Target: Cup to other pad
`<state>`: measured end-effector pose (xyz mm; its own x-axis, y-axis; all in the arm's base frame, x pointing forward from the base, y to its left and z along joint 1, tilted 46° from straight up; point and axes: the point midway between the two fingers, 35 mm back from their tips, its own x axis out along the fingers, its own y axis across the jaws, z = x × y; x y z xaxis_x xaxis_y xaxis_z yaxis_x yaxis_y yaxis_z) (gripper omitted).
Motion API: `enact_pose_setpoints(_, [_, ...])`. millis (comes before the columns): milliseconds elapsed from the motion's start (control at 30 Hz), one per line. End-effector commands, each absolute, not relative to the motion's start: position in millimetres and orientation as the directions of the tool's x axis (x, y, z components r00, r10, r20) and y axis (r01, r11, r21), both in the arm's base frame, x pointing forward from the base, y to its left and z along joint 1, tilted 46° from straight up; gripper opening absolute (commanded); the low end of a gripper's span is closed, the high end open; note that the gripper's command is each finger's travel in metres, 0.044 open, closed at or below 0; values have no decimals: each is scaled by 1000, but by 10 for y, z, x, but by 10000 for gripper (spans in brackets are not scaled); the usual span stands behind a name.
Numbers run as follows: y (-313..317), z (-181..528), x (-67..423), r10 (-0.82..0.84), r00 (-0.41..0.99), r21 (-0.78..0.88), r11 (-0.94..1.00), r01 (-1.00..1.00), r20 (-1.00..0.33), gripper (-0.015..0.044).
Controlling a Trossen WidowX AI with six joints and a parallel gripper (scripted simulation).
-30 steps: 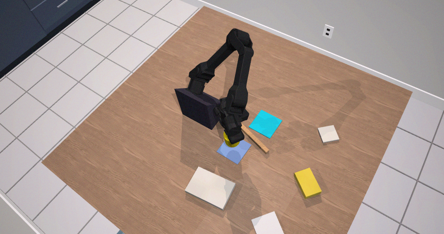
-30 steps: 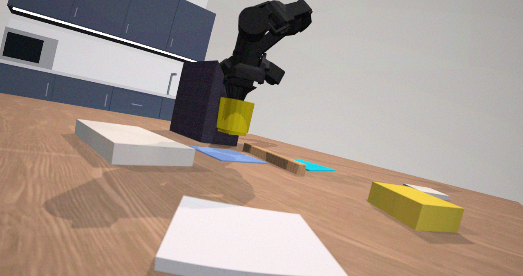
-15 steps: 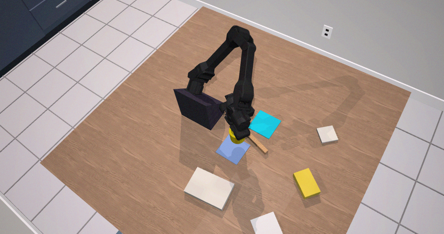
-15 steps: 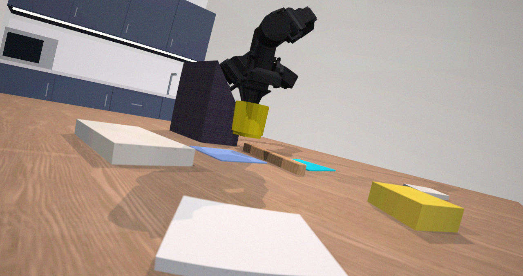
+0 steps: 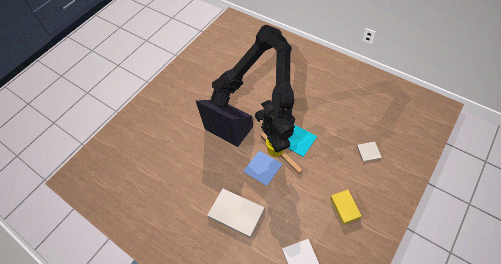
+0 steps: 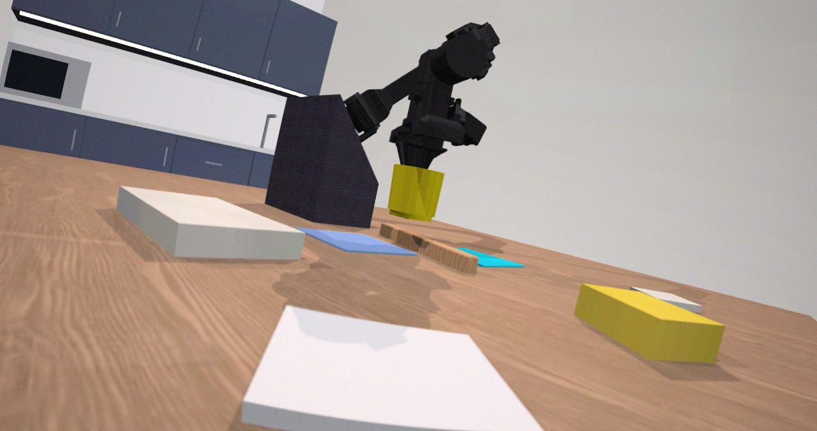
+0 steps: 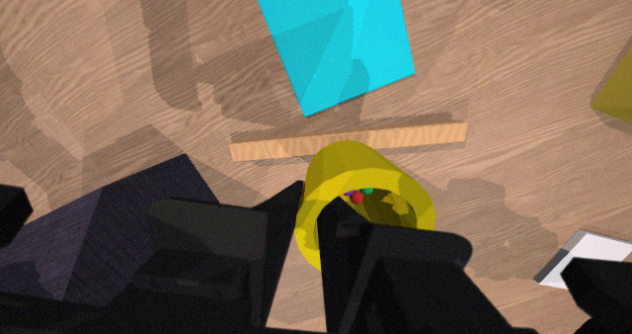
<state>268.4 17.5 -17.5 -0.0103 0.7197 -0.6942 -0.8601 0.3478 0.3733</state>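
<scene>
My gripper [image 7: 310, 188] is shut on the wall of the yellow cup [image 5: 274, 150] [image 6: 415, 193] [image 7: 346, 158], one finger inside and one outside. The cup is in the air, close to upright, above the area of the wooden strip. Red, green and purple marbles [image 7: 356, 197] lie inside it; the finger hides part of the inside. The cyan pad [image 5: 303, 140] [image 6: 496, 261] [image 7: 385, 38] lies on the far side of the strip, with nothing standing on it. The blue pad [image 5: 262, 167] [image 6: 359, 241] lies on the other side and is bare.
The low wooden strip [image 5: 291, 162] [image 6: 445, 253] [image 7: 420, 135] lies between the pads. The dark wedge-shaped block [image 5: 224, 124] [image 6: 320, 159] [image 7: 123, 215] stands by the arm's base. A large cream block [image 5: 236, 211] [image 6: 228, 223], a yellow block [image 5: 346, 206] [image 6: 651, 320] and white slabs [image 5: 369, 151] [image 6: 376, 371] lie farther out.
</scene>
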Motion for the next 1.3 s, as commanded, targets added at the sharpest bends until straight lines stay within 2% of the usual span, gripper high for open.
enact_pose_setpoints(0, [235,-83,2734,721,-1,366,351,-862,-693,0])
enact_pose_setpoints(1267, [906,687,3070,724,0,366,349,-863,-689,0])
